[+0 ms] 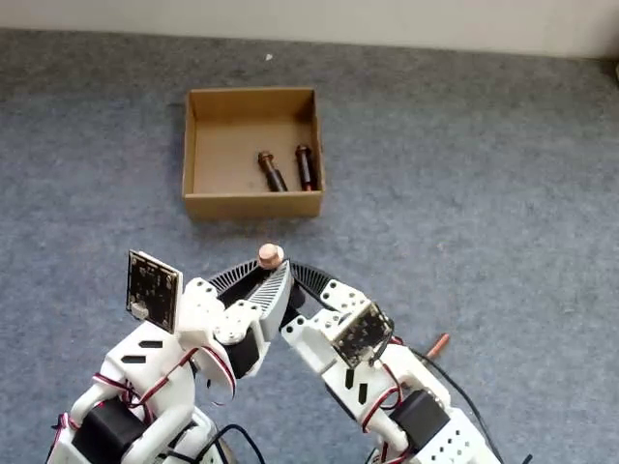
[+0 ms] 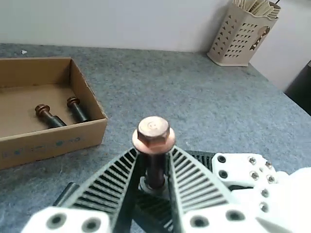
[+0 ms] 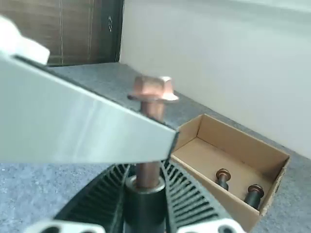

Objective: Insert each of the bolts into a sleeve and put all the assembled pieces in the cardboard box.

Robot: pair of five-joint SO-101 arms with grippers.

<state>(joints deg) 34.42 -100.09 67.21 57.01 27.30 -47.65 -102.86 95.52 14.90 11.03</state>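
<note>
While seating the bolt [image 2: 153, 131] into the sleeve [image 3: 144, 208], keep shank and bore on one axis. Shown upright above the table [image 1: 503, 193], between the two arms, near the cardboard box [image 1: 251, 205] but not over it. Clamped by the left gripper [image 2: 153, 155], jaws closed on the shank just under the copper flanged head. Met from below by the right gripper [image 3: 144, 172], jaws closed around the black sleeve, with the shank tip entering its mouth; depth of entry not readable. Judged as mid-insertion on a third piece: two assembled pieces [image 1: 272, 171] already lying side by side in the box, one spare bolt [image 1: 440, 343] lying on the table beside the right arm. Press straight along the axis, without tilt, to avoid binding at the sleeve rim. Expect to loosen the left jaws before final seating of the head, these being lodged between head and sleeve. Hold the sleeve firmly throughout, against slipping under the push.
</note>
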